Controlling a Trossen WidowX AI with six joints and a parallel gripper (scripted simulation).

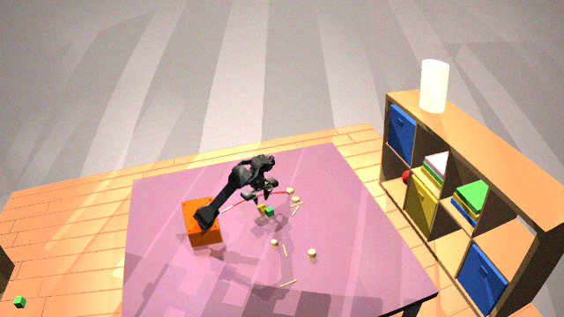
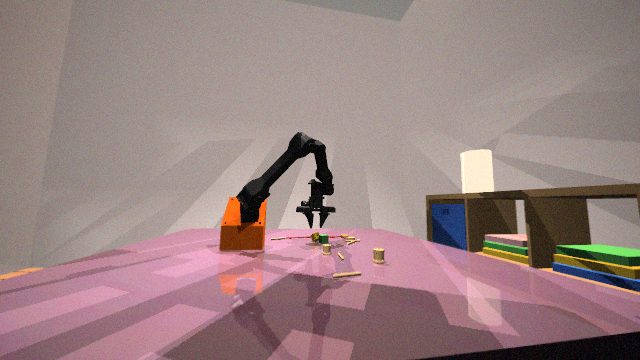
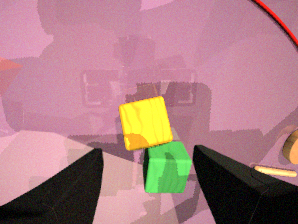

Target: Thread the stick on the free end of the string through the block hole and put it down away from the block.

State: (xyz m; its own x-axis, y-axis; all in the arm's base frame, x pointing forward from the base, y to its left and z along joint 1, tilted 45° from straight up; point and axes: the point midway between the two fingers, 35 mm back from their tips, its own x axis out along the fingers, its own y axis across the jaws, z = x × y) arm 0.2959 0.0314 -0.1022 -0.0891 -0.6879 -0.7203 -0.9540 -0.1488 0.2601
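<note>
The yellow block [image 1: 262,208] [image 2: 315,237] [image 3: 146,123] stands on the table, close against or touching a green cube [image 1: 270,211] [image 2: 324,239] [image 3: 167,172]; its hole is not visible. The pale stick [image 1: 226,210] [image 2: 278,238] lies near the robot base. The red string [image 1: 278,192] [image 2: 297,237] [image 3: 280,20] runs from it behind the block to the round button [image 1: 289,190] [image 2: 344,236]. My gripper [image 1: 261,199] [image 2: 316,228] [image 3: 148,154] is partly open and empty, pointing down above the block and cube. The stick is outside the wrist view.
Loose sticks [image 1: 297,204] [image 1: 285,251] [image 1: 289,283] [image 2: 347,274] [image 3: 275,171] and wooden round pieces [image 1: 295,199] [image 1: 274,243] [image 1: 312,254] [image 2: 378,255] [image 3: 292,147] lie to the right and towards the front. The orange robot base [image 1: 204,238] [image 2: 242,237] is at the left.
</note>
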